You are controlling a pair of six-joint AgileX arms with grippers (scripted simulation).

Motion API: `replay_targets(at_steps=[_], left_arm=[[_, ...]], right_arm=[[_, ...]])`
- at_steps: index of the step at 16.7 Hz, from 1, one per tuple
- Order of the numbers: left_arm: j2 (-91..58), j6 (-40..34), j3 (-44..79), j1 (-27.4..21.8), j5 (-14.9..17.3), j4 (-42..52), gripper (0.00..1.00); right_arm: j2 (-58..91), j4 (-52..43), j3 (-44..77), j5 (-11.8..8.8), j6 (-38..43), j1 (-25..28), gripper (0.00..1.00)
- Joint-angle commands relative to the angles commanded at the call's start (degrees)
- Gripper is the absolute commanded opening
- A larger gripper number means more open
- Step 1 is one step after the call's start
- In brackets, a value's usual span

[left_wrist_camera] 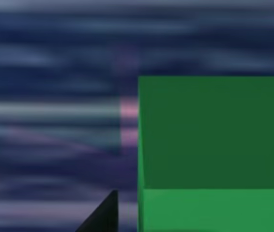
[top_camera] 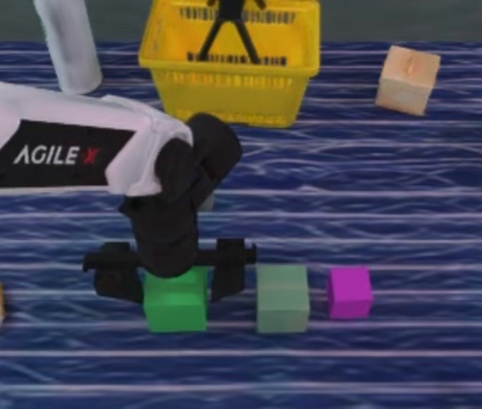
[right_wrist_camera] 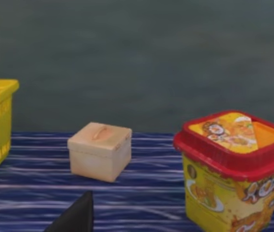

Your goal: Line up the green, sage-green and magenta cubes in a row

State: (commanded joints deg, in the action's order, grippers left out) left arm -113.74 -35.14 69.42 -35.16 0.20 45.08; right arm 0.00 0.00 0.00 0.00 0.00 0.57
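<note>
- Cubes lie in a row on the striped blue tabletop: green cube at the left, sage-green cube in the middle, magenta cube at the right.
- Left claw stands over the green cube, released, one finger on each side of it.
- Right claw is not visible from above; its wrist camera faces a peach-tan box and a yellow tub with red lid.
</note>
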Motion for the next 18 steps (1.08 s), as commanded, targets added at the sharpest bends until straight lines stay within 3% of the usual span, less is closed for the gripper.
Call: replay_targets(at_steps=[10,18], left_arm=[[0.38,0.03,0.8,-0.06,-0.01,1.0,1.0],[6.16,-0.16,8.67,1.07,-0.04,14.8,1.0]], right_arm=[[0.0,0.0,0.0,0.0,0.0,0.0,1.0],[0.0,0.0,0.0,0.0,0.0,0.0,1.0]])
